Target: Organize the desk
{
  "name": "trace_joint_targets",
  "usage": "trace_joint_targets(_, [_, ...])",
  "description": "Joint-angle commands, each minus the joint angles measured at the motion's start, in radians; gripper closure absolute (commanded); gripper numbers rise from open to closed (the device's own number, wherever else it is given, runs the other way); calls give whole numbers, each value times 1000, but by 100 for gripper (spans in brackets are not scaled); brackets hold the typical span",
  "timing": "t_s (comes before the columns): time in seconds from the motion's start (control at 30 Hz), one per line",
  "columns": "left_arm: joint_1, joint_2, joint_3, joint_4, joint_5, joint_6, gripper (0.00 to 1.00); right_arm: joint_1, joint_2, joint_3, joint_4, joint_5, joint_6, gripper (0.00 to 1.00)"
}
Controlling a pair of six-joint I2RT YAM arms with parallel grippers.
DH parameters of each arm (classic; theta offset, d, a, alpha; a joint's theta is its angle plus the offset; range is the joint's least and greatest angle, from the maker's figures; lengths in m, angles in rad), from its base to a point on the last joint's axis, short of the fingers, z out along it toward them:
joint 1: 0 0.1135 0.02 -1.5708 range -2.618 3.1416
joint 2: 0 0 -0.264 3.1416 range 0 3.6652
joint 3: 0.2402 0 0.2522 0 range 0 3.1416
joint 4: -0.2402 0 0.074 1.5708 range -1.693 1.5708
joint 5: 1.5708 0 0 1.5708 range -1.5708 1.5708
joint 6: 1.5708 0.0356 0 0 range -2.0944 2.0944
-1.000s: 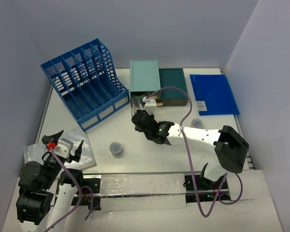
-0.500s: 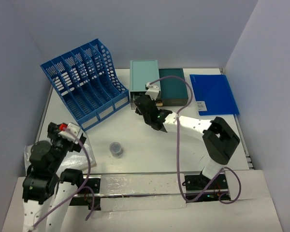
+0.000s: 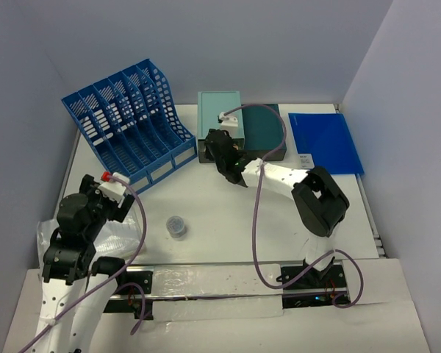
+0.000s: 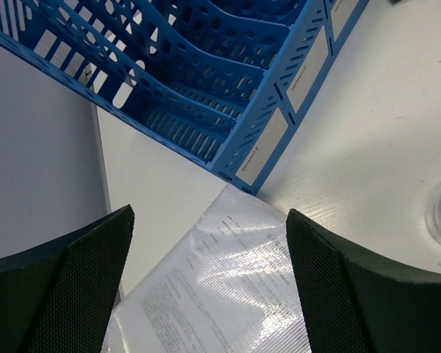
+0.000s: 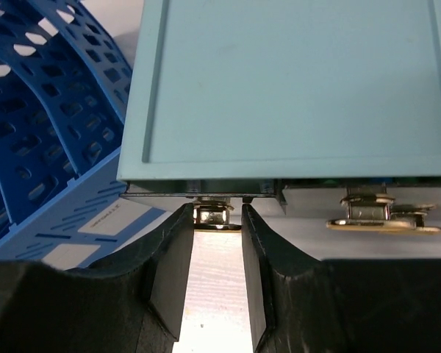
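From overhead, the white tabletop (image 3: 213,213) filled the frame beneath everything: a blue file rack (image 3: 128,121) at 10 o'clock, a pale teal drawer box (image 3: 219,114) and a darker teal box (image 3: 268,136) at 12, a blue folder (image 3: 323,143) at 2, a small round container (image 3: 176,226) near centre, and a plastic document sleeve (image 3: 125,235) at 8. The left hand (image 3: 103,200) hovered over the sleeve's far end; the right hand (image 3: 222,147) met the pale box's front.

From the left wrist, the left hand's fingers (image 4: 73,287) stood spread wide and held nothing, the sleeve lying between them just below the rack's corner.

From the right wrist, the right hand's fingers (image 5: 169,279) pinched a small metal drawer pull (image 5: 216,215) under the box's lid; a second pull (image 5: 375,217) sat at 3 o'clock.

The tabletop looked rigid, heavy and matte, a fixed surface offering no place to grip. Tidying it likely meant gripping its loose things instead. The sleeve appeared thin, floppy and slick, best taken by an edge.
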Motion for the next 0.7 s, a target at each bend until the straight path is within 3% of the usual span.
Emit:
trace_joint_targets(0.0, [9, -30, -25, 12, 8, 14, 9, -25, 7, 48, 63, 29, 7, 61])
trace_joint_targets(0.33, [11, -78, -28, 17, 70, -25, 8, -93, 26, 53, 38, -24, 44, 61])
trace_joint_targets(0.5, [10, -46, -36, 6, 93, -37, 7, -88, -106, -110, 136, -76, 62, 60])
trace_joint_targets(0.6, [10, -3, -30, 13, 85, -46, 7, -85, -203, -184, 120, -93, 65, 56])
trace_joint_targets(0.67, [10, 38, -20, 16, 90, -58, 6, -86, -237, -213, 53, -91, 64, 45])
